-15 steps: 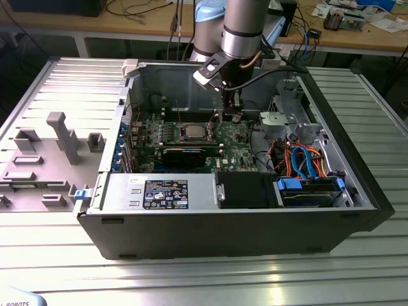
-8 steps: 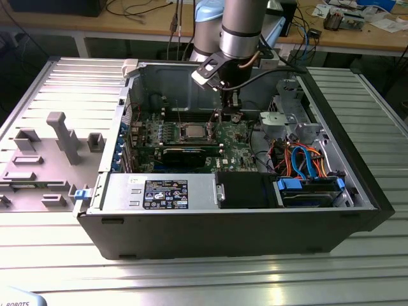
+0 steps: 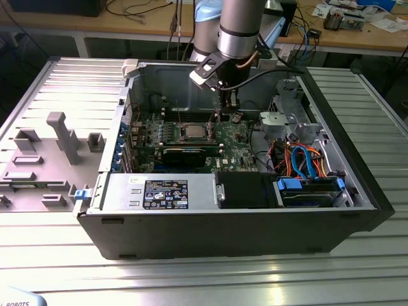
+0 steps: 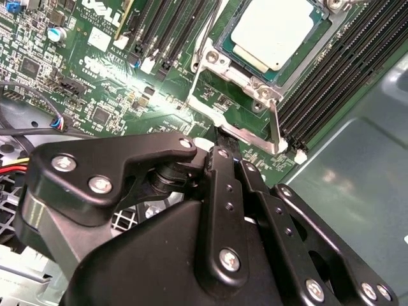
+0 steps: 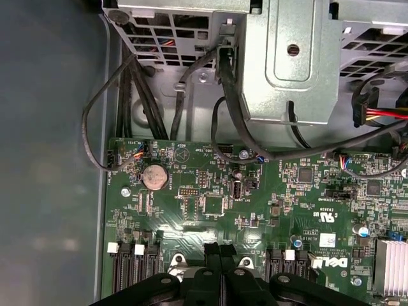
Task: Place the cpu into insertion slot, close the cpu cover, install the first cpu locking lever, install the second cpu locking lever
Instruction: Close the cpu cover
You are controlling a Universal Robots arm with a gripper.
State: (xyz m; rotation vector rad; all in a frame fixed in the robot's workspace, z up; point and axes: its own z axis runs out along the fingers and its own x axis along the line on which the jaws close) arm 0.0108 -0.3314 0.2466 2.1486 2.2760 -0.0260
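My gripper (image 4: pixel 223 135): fingers together, nothing held.
Thin silver metal-frame cpu cover (image 4: pixel 237 75): raised, free edge at my tips.
Silvery square cpu (image 4: pixel 273 30): seated beyond it.

One cpu (image 4: pixel 273 29), one cpu cover (image 4: pixel 255 140), one circuit board (image 4: pixel 115 95) (green).

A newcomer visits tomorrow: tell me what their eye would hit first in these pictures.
The grey robot arm reaching down into the open computer case draws the eye first. In the second wrist view, the silvery cpu sits in the insertion slot, the black gripper close beside it.
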